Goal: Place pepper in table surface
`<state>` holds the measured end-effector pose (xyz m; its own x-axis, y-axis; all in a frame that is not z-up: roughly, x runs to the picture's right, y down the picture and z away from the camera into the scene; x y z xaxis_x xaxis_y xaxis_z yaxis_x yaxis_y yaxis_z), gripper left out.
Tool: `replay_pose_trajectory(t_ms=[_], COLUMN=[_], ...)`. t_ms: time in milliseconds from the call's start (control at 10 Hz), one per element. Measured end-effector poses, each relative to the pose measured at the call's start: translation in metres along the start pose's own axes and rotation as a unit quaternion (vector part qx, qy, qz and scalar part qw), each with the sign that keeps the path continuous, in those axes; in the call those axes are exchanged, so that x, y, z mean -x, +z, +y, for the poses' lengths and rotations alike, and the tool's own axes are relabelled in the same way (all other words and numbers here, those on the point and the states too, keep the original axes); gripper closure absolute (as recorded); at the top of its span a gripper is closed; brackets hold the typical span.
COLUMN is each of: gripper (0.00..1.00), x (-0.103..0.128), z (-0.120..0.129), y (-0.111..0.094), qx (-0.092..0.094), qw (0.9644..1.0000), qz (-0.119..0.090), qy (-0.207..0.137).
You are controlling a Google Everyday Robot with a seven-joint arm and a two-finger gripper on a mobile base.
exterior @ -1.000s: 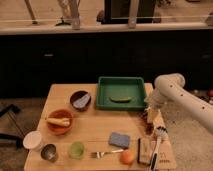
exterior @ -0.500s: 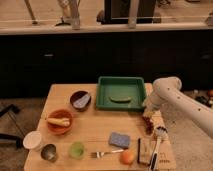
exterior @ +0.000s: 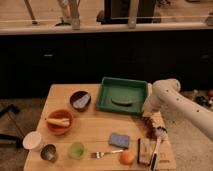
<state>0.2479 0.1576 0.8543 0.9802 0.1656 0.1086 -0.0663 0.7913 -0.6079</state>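
Note:
The pepper [exterior: 122, 101] is slim and dark green, and it lies inside the green tray [exterior: 123, 82] at the back middle of the table surface [exterior: 97, 127]. The white arm reaches in from the right. My gripper [exterior: 148, 119] hangs at its end, just off the tray's front right corner, low over the tabletop. It is to the right of the pepper and apart from it.
A dark bowl [exterior: 80, 100] stands left of the tray. An orange bowl [exterior: 60, 121] holds a corn piece. Along the front are a white cup [exterior: 32, 141], a metal cup [exterior: 48, 152], a green cup [exterior: 76, 150], a fork [exterior: 107, 153], a blue sponge [exterior: 119, 140], an orange fruit [exterior: 127, 157] and a brush [exterior: 155, 145].
The arm and gripper have moved down a little by the tray's right corner. The pepper has shifted slightly to the front right, along with the tray.

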Motion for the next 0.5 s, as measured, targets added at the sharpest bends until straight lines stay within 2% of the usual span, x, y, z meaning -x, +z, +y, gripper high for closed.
replay_pose_trajectory(t_ms=[100, 400, 500], gripper=[0.87, 0.57, 0.49], x=[-0.0001, -0.0005, -0.0007], z=[0.0009, 0.0015, -0.0006], y=[0.0004, 0.0009, -0.0002], qx=[0.001, 0.003, 0.006], qw=[1.0000, 1.0000, 0.9999], qz=[0.001, 0.001, 0.002], qy=[-0.001, -0.003, -0.008])
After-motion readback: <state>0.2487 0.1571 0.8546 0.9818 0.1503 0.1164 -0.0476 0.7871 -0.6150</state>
